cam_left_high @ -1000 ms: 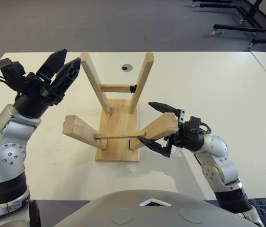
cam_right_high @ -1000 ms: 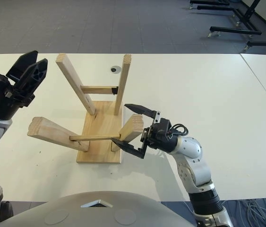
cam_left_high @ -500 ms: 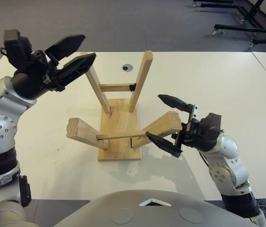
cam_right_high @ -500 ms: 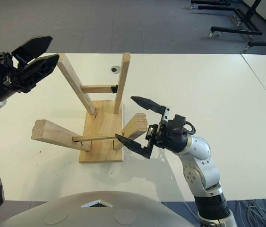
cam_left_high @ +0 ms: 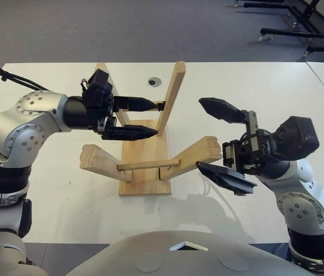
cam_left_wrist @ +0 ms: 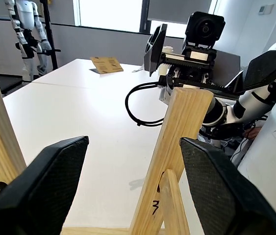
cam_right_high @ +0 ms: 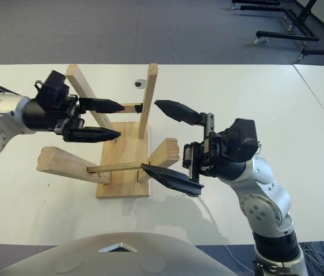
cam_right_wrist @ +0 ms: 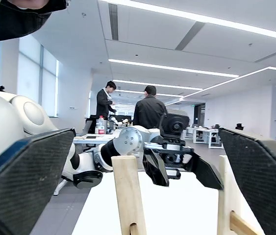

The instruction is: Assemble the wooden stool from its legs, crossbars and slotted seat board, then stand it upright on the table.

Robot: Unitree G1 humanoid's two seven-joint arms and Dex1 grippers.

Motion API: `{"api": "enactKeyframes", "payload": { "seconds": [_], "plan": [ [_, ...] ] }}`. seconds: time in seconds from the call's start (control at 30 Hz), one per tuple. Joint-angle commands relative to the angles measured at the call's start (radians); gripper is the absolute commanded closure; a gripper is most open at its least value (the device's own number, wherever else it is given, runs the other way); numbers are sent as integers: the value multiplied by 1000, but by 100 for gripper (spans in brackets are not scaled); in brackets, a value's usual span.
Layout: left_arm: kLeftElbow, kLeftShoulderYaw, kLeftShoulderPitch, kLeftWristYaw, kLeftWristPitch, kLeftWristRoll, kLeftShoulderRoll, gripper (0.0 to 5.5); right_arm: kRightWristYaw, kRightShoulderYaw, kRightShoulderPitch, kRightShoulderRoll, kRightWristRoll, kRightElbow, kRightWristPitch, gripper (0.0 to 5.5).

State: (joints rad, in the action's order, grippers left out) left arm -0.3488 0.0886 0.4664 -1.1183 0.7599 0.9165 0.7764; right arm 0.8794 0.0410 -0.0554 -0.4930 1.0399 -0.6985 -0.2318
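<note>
The wooden stool lies upside down with its seat board (cam_left_high: 145, 154) flat on the white table (cam_left_high: 277, 86). Two far legs (cam_left_high: 171, 95) stand upright, joined by a crossbar. Two near legs (cam_left_high: 195, 158) splay outward with a thin crossbar (cam_left_high: 148, 165) between them. My left gripper (cam_left_high: 156, 118) is open, and its fingers reach in from the left across the far left leg, at crossbar height. My right gripper (cam_left_high: 199, 134) is wide open just right of the near right leg, holding nothing. In the left wrist view, a leg (cam_left_wrist: 179, 142) stands between the pads (cam_left_wrist: 54, 191).
A round grommet hole (cam_left_high: 155, 81) sits in the table behind the stool. Bare tabletop extends to the right and to the far left. Black trolley frames (cam_left_high: 291, 31) stand on the floor beyond the table. People stand far off in the room in the right wrist view.
My left arm has swung down from the raised left side, bringing its open gripper in among the far legs. My right gripper has pulled back from the near right leg and risen, still wide open.
</note>
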Motion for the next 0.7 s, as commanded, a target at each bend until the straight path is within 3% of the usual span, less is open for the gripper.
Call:
{"api": "enactKeyframes", "payload": {
  "seconds": [0.03,0.7],
  "plan": [
    [-9,47,35,-29,35,-28,0,210,26,20,6,5,-33,15,-13,12],
    [-14,197,35,-74,48,-215,-24,210,57,38,-5,46,-107,31,-1,12]
  ]
}}
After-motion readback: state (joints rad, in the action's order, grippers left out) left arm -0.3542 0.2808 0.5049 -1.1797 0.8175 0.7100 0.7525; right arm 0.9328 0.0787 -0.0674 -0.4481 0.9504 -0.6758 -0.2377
